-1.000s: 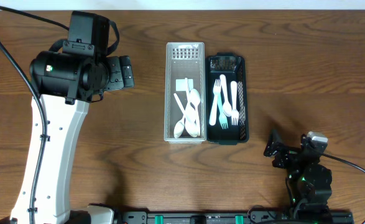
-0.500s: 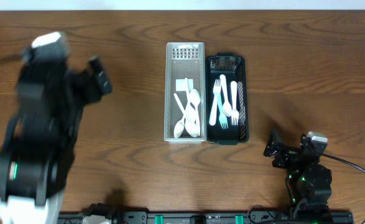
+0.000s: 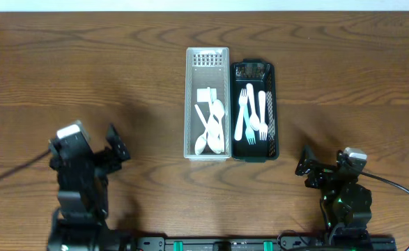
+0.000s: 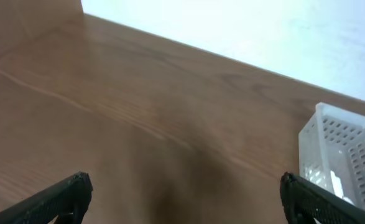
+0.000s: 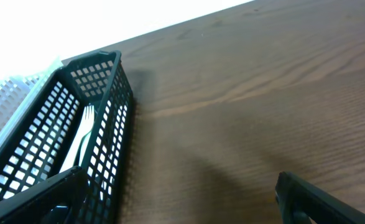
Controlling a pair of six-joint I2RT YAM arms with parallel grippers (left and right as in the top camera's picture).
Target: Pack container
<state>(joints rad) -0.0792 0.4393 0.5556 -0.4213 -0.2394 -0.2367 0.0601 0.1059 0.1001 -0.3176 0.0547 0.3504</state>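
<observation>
A white slotted basket (image 3: 207,57) holding white plastic spoons (image 3: 213,127) stands mid-table beside a black slotted basket (image 3: 253,70) holding white plastic forks (image 3: 251,115). My left gripper (image 3: 117,146) is open and empty at the near left, well away from the baskets; its wrist view shows the white basket's corner (image 4: 344,155) at the right. My right gripper (image 3: 307,169) is open and empty at the near right; its wrist view shows the black basket (image 5: 64,137) with a fork inside (image 5: 83,134) at the left.
The brown wooden table (image 3: 86,70) lies all round the baskets. Its near edge carries a black rail (image 3: 218,244) with both arm bases.
The left arm has swung down from the upper left of the table to the near left edge. The right arm and both baskets have not moved.
</observation>
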